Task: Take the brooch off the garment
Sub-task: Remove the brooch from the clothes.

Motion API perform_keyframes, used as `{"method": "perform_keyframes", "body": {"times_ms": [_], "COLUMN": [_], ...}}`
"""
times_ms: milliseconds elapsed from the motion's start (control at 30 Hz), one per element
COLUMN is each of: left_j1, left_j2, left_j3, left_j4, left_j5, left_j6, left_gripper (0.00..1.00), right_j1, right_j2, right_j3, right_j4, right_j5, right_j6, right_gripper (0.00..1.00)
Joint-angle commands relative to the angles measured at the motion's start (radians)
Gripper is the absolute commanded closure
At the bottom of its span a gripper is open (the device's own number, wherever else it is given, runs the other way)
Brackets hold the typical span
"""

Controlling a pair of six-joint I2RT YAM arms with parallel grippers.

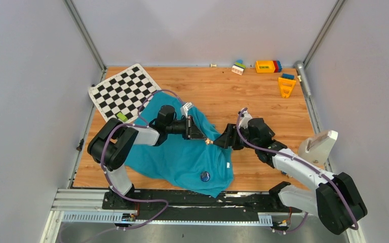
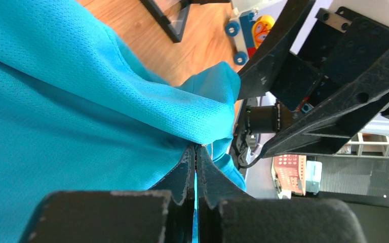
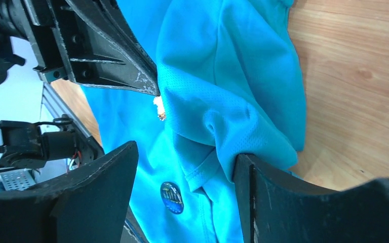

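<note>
Brooch [image 3: 158,108]: small pale-gold piece, apparently pinned to a raised fold of shirt [image 1: 182,157] on table [image 1: 263,101] | left gripper [image 2: 196,152]: clamped on fold just beside it | right gripper [image 3: 185,157]: jaws apart, empty, facing brooch | advice: hold fabric taut; pinch brooch alone, not cloth; pull straight away.

The left arm [image 1: 116,144] rises from its base at the table's near edge and bends toward the middle. Its wrist is about level and the left gripper [image 2: 196,151] points right, jaws pressed together on a fold of the garment [image 1: 182,159]. The right arm [image 1: 296,169] stretches from the near right corner toward the middle. The right gripper [image 3: 185,154] faces the left one almost tip to tip, jaws wide apart.
</note>
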Motion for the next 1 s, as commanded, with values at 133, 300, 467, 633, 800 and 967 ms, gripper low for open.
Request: {"method": "perform_keyframes", "body": {"times_ms": [133,300,467,633,800,967], "left_j1": [0.023,0.032,0.032,0.032,0.032,0.032], "left_j2": [0.021,0.095,0.14,0.139,0.14,0.132], "left_j3": [-0.047,-0.062,-0.063,-0.059,-0.06,-0.06], "left_j4": [0.401,0.566,0.645,0.626,0.61,0.606], "left_j5": [0.115,0.141,0.151,0.15,0.148,0.148], "left_j6": [-0.231,-0.362,-0.413,-0.403,-0.39,-0.386], "left_gripper": [1.0,1.0,1.0,1.0,1.0,1.0], "right_j1": [-0.018,-0.021,-0.021,-0.021,-0.021,-0.021], "right_j2": [-0.02,0.005,0.004,0.037,0.084,0.115], "right_j3": [-0.019,-0.004,-0.02,-0.019,-0.028,-0.015], "right_j4": [0.239,0.245,0.281,0.284,0.318,0.322], "right_j5": [-0.131,-0.153,-0.149,-0.142,-0.156,-0.164], "right_j6": [0.056,0.074,0.084,0.064,0.064,0.067], "right_gripper": [0.37,0.43,0.47,0.51,0.52,0.54]}}
